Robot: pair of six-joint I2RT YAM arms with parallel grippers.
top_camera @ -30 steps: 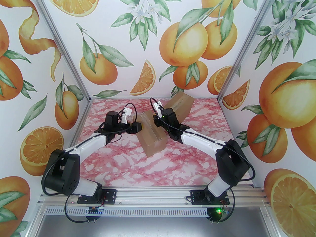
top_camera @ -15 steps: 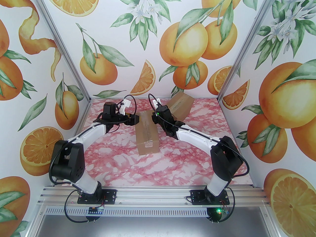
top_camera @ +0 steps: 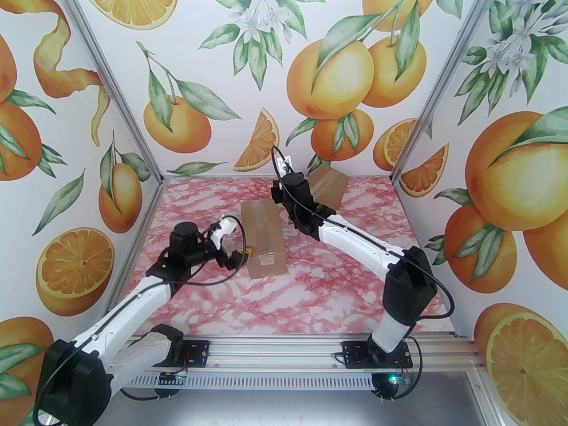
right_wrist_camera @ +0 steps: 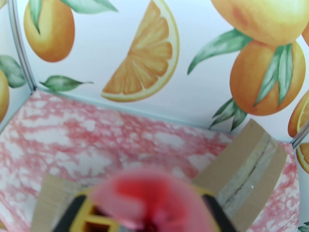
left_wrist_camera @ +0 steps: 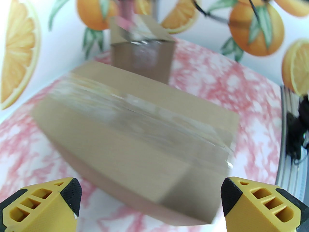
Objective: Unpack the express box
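The left gripper [left_wrist_camera: 150, 193] is held spread to its widest, with nothing between the fingers. The nearer express box [top_camera: 262, 238] lies just ahead of it. Its tape [left_wrist_camera: 144, 115] is seen unbroken along the top, so the opening is judged not yet begun. The right gripper [right_wrist_camera: 147, 209], above that box's far end, is closed on a blurred pink object [right_wrist_camera: 144, 187], possibly a cutter. A second box [right_wrist_camera: 243, 163], also taped, is seen ahead and to its right.

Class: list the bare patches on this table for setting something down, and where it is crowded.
Free: the near strip of table between the near box and the arm bases; the far-left corner beyond the left gripper. Crowded: centre to far right, around the far box and right arm.
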